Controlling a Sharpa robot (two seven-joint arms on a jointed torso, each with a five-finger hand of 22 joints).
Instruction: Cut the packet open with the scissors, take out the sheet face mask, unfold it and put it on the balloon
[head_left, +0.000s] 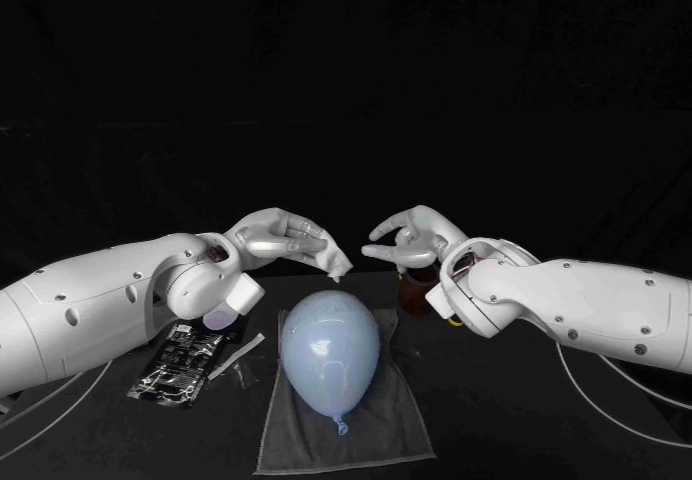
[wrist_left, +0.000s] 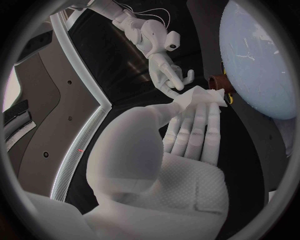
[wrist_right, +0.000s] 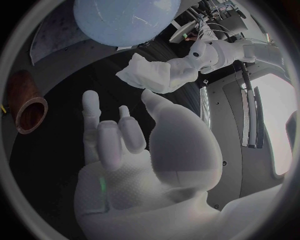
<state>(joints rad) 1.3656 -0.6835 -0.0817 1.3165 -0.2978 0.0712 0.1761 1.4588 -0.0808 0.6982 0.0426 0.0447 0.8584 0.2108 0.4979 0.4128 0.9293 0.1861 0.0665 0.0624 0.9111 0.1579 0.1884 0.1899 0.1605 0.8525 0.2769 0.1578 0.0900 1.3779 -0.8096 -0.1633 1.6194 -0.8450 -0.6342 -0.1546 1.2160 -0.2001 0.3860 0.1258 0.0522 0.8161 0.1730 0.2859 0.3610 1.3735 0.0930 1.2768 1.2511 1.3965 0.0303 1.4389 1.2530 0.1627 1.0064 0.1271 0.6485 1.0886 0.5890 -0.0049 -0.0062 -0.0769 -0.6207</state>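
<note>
near the balloon (head_left: 332, 345), left hand (head_left: 274, 238) fingers (head_left: 307, 232) pinch the mask (head_left: 336, 263), right hand (head_left: 414, 240) fingers apart.

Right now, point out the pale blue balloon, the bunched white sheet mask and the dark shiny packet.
pale blue balloon (head_left: 332, 345): head view, middle of its body.
bunched white sheet mask (wrist_right: 137, 74): right wrist view, its crumpled middle.
dark shiny packet (head_left: 179, 366): head view, its centre.

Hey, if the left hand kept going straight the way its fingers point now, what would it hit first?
Probably the right hand: the left hand points across an open gap at it, so the folded mask pinched in its fingertips would likely touch first. Depth is unclear.
</note>
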